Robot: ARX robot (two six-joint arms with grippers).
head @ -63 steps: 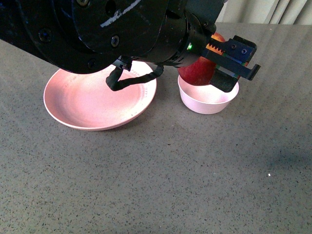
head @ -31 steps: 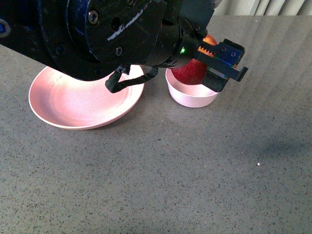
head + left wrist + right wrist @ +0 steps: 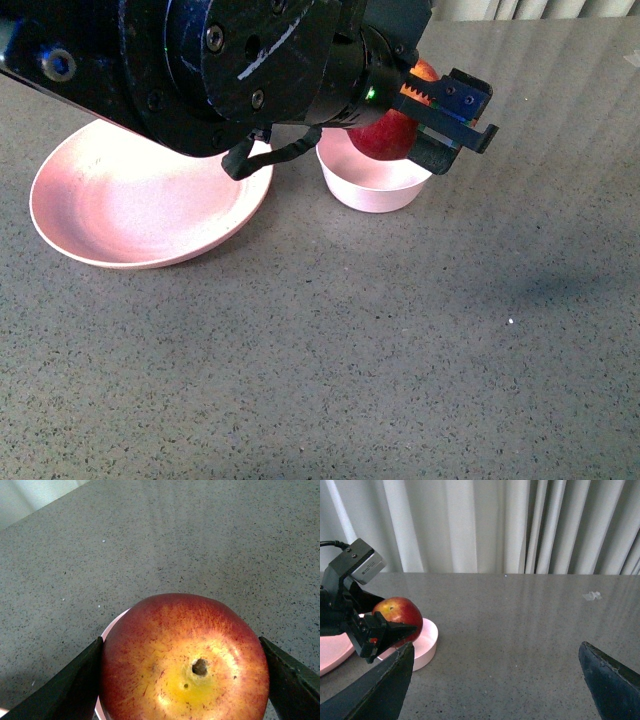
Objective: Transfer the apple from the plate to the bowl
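Grey speckled worktop (image 3: 400,350) beneath, our left pincer (image 3: 182,680) clamps the apple (image 3: 388,135) just over the bowl (image 3: 375,190), where, we judge, an off-centre release could tip it.

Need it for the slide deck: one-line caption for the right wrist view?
Left gripper holds the apple over the bowl, plate beside it; open right gripper frames the view.

indoor room of unclear kind: grey speckled countertop (image 3: 520,630) backed by pale pleated curtains (image 3: 495,525)
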